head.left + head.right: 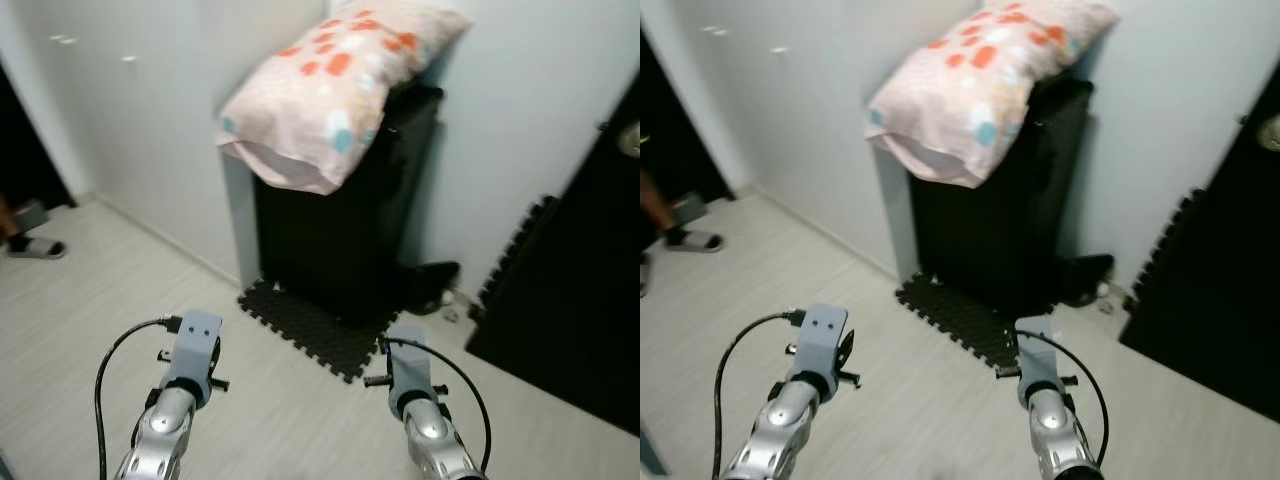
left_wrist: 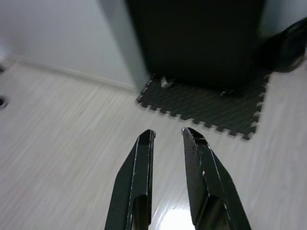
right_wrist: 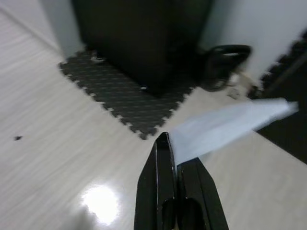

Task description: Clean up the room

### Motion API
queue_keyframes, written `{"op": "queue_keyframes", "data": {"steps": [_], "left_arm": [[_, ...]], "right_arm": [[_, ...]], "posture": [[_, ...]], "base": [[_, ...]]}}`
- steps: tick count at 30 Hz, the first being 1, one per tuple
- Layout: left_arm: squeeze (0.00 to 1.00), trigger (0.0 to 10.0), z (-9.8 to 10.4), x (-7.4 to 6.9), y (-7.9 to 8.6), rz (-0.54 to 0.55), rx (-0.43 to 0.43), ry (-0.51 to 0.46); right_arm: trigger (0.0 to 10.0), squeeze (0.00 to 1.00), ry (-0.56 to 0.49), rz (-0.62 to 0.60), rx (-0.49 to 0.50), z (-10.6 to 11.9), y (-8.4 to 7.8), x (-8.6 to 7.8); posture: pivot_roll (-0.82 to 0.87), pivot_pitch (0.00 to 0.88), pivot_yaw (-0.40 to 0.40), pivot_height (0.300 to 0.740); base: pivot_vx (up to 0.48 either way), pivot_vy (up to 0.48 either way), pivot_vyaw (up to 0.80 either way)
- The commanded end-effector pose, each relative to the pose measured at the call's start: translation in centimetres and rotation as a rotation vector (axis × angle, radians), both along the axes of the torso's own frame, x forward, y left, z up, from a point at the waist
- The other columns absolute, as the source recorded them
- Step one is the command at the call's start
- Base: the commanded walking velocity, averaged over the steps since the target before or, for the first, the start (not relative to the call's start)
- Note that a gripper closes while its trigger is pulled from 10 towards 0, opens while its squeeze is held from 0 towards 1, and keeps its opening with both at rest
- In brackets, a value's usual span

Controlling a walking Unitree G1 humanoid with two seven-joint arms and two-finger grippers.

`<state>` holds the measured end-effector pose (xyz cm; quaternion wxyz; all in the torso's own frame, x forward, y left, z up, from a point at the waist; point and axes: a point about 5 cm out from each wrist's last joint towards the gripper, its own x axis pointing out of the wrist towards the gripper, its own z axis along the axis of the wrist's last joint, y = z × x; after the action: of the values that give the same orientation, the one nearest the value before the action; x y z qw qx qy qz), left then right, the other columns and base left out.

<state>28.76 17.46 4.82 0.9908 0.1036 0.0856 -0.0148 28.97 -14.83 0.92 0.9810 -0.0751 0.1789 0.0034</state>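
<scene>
A floral pillow lies atop the black cabinet, which stands on a dark foam mat. Short of that mat, the right gripper pinches a white sheet of paper — fingers pressed together. The left gripper hovers beside it, fingers slightly spread.

Two silver arms with grey wrist blocks and looping black cables — each gripper has long black fingers

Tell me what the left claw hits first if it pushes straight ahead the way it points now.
Probably the lower front of the tall black cabinet. The left claw is open and angled downward; depth is uncertain.
</scene>
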Motion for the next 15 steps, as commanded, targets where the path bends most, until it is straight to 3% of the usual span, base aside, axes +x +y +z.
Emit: {"op": "queue_keyframes", "data": {"steps": [1, 15], "left_arm": [[0.0, 10.0, -0.61, -0.46, 0.41, 0.009, 0.008, 0.03], [0.0, 10.0, -0.73, -0.5, 0.3, 0.014, -0.002, 0.032]], "right_arm": [[10.0, 0.0, 0.004, 0.001, 0.011, -0.18, 0.37, -0.13], [10.0, 0.0, 0.003, -0.006, 0.009, -0.1, 0.14, -0.03]], "posture": [[0.12, 0.083, 0.02, 0.74], [0.11, 0.084, 0.017, 0.74]], "base": [[0.0, 0.0, -0.8], [0.0, 0.0, -0.8]]}}
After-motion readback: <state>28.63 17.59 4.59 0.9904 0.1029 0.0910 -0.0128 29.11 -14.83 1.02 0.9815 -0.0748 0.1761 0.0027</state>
